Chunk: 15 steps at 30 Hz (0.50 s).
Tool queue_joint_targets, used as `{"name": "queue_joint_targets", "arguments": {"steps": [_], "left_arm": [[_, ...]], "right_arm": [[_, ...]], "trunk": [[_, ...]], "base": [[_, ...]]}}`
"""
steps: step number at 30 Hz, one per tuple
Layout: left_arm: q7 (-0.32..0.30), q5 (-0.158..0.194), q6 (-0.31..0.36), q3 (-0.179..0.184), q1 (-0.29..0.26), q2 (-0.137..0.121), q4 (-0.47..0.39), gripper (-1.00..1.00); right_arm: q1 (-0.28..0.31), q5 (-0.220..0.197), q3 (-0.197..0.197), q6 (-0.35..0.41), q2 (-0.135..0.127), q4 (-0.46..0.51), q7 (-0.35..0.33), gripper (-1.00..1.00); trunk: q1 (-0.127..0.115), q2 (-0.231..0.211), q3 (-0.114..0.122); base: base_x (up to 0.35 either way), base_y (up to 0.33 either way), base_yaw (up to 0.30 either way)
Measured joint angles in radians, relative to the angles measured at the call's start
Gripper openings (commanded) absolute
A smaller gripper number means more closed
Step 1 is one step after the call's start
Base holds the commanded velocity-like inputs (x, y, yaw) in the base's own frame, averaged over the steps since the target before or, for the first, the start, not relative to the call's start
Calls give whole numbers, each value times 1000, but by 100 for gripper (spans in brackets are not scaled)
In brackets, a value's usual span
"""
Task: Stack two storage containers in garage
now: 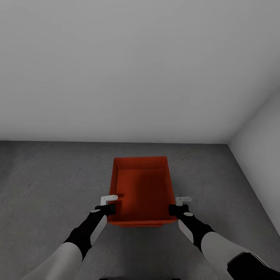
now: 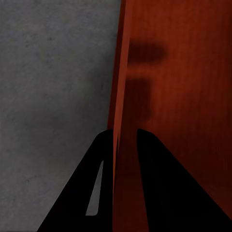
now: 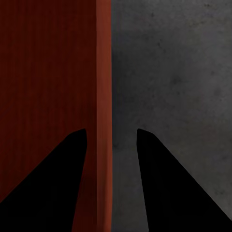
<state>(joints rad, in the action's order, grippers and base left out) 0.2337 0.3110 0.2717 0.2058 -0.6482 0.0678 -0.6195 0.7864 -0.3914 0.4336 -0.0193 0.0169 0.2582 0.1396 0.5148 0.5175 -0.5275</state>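
Note:
One red-orange storage container (image 1: 142, 190) lies low over the dark grey concrete floor (image 1: 46, 182) of the garage, its open top facing up and its inside bare. A thin second red edge (image 1: 136, 224) shows under its near wall; I cannot tell whether that is the other container. My left gripper (image 1: 112, 205) straddles the container's left wall (image 2: 118, 96), jaws not closed on it. My right gripper (image 1: 175, 206) straddles the right wall (image 3: 104, 96), its outer finger (image 3: 174, 188) standing apart from the wall with floor showing between.
A plain grey-white wall (image 1: 136, 70) rises just beyond the container. A second wall (image 1: 260, 140) meets it at the right, forming a corner. Bare concrete spreads to the left and on both sides of my arms.

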Motion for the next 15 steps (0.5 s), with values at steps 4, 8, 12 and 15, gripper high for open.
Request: {"name": "queue_joint_targets", "arguments": {"steps": [4,8,12,15], "left_arm": [[0,0,0,0,0,0,0,-100],[0,0,0,0,0,0,0,-100],[0,0,1,0,0,0,0,-100],[0,0,0,0,0,0,0,-100]], "right_arm": [[0,0,0,0,0,0,0,-100],[0,0,0,0,0,0,0,-100],[0,0,0,0,0,-1,0,-100],[0,0,0,0,0,0,0,-100]], "trunk": [[15,28,-13],[31,56,-25],[46,84,-38],[58,105,-47]], "base": [[0,0,0],[0,0,0],[0,0,0],[0,0,0]]}}
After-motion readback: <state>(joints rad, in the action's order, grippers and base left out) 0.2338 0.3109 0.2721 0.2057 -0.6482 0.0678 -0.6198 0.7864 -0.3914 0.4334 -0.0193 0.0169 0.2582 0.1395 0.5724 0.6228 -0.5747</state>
